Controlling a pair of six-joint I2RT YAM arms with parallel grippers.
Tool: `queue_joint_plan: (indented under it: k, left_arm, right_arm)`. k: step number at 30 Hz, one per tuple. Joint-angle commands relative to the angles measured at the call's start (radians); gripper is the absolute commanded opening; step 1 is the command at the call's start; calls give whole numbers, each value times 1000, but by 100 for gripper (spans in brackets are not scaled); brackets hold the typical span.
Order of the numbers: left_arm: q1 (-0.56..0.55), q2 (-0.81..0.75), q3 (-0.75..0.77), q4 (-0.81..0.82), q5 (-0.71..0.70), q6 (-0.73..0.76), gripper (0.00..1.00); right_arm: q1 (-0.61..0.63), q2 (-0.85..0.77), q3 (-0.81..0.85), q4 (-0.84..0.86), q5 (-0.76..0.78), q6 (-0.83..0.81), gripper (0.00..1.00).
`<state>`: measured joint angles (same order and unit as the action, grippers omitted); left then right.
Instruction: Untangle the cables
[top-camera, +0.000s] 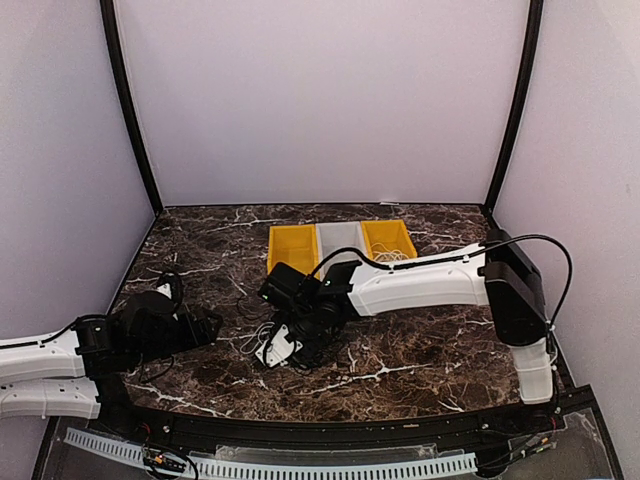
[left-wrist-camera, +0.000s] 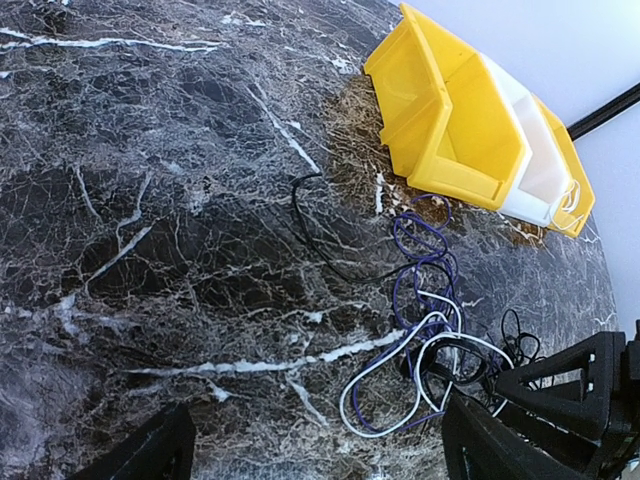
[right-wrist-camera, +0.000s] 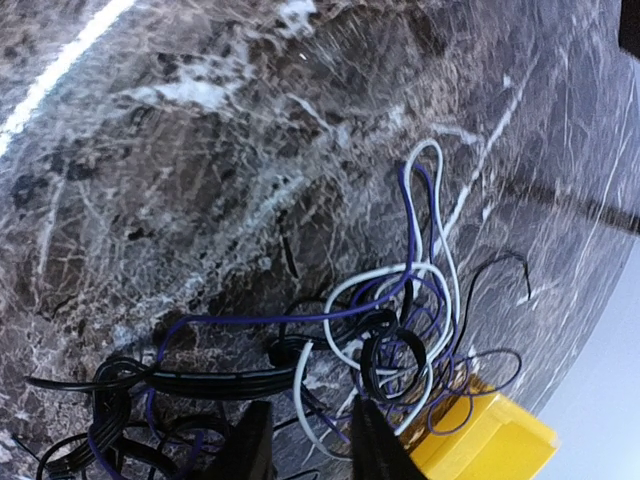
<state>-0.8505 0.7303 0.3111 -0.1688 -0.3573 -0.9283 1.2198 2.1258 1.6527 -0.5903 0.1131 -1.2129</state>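
Cables (right-wrist-camera: 400, 330) lying tangled on table (right-wrist-camera: 150, 150) near yellow bins (left-wrist-camera: 450, 130). My right gripper (right-wrist-camera: 308, 450) hovering over white strand, jaws narrow but apart, pinching nothing. My left gripper (left-wrist-camera: 315, 440) waiting wide open. Risking catching several strands together, tightening knot, dragging whole bundle.

Readable markings: none. I make out no lettering, brand, number or sign on the bins (top-camera: 292, 250) or cables (right-wrist-camera: 390, 345).
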Motion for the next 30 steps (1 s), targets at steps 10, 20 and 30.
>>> queue_joint_plan:
  k: [10,20,30]
  left_arm:
    - [4,-14,-28,12,6,-9,89]
    - [-5,81,-24,313,113,251,87]
    - [-56,181,-18,832,231,609,92]
  right_arm:
    - [9,18,9,188,83,39,0]
    - [-74,-38,312,-54,-199,301,0]
    - [-217,-77,483,-81,-520,693,0]
